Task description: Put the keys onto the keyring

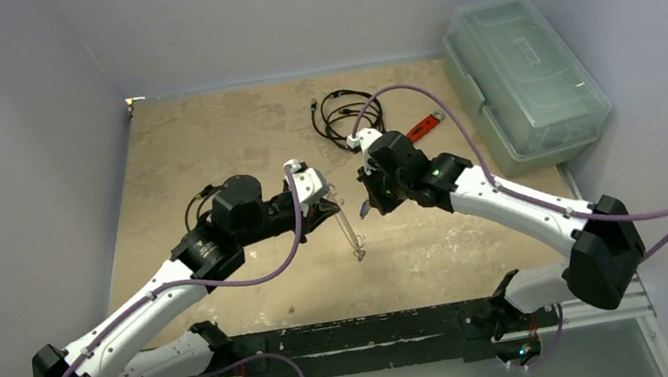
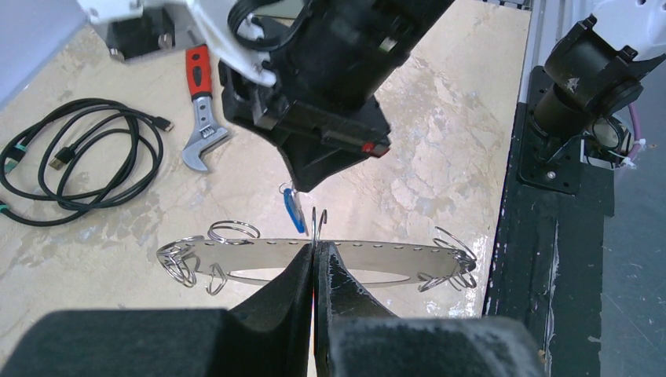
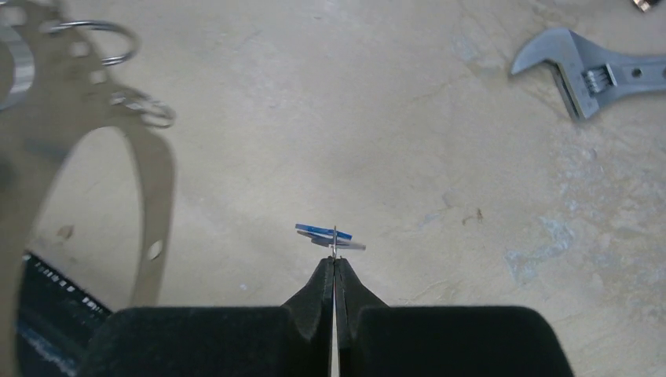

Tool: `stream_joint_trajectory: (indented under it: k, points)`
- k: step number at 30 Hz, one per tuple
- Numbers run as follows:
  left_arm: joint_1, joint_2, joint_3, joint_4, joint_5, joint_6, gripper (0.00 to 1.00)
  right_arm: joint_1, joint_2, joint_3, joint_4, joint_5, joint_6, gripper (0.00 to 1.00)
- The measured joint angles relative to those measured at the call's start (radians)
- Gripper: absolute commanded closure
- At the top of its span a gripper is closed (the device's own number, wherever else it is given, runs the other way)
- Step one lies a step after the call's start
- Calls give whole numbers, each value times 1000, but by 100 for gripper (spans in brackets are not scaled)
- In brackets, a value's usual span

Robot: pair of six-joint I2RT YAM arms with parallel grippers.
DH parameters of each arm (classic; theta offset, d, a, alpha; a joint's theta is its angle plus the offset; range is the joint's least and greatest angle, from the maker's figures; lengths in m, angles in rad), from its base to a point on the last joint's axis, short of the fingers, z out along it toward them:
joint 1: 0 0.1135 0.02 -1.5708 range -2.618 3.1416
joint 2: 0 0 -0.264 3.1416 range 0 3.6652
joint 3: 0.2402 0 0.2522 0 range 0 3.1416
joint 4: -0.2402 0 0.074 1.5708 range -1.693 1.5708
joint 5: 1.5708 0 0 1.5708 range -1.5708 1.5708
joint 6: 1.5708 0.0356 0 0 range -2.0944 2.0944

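My left gripper (image 2: 314, 248) is shut on the keyring (image 2: 251, 253), a flat silvery band with small holes and several little wire loops. It holds the ring edge-up above the table, and in the top view the ring (image 1: 350, 231) looks thin. My right gripper (image 3: 334, 261) is shut on a thin wire loop carrying the two keys, the blue-headed key (image 3: 320, 230) and the silver key (image 3: 352, 246). In the left wrist view the blue key (image 2: 294, 212) hangs just beyond the ring's upper edge, beside an upright wire loop. In the top view the two grippers (image 1: 328, 208) (image 1: 368, 206) face each other closely.
A red-handled silver wrench (image 1: 423, 126) lies behind the right gripper and also shows in the left wrist view (image 2: 200, 118). A coiled black cable (image 1: 344, 116) lies at the back middle. A clear plastic box (image 1: 525, 77) stands at the back right.
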Motion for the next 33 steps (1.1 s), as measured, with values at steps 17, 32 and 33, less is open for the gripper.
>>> stream_joint_trajectory:
  k: [17, 32, 33]
  points:
    - [0, -28, 0, 1, 20, 18, 100, 0, -244, 1, 4, -214, -203, 100]
    - [0, -24, 0, 1, 34, 18, 100, 0, -354, -27, 25, -333, -281, 100]
    - [0, -22, 0, 1, 35, 18, 100, 0, -357, -27, 26, -340, -281, 100]
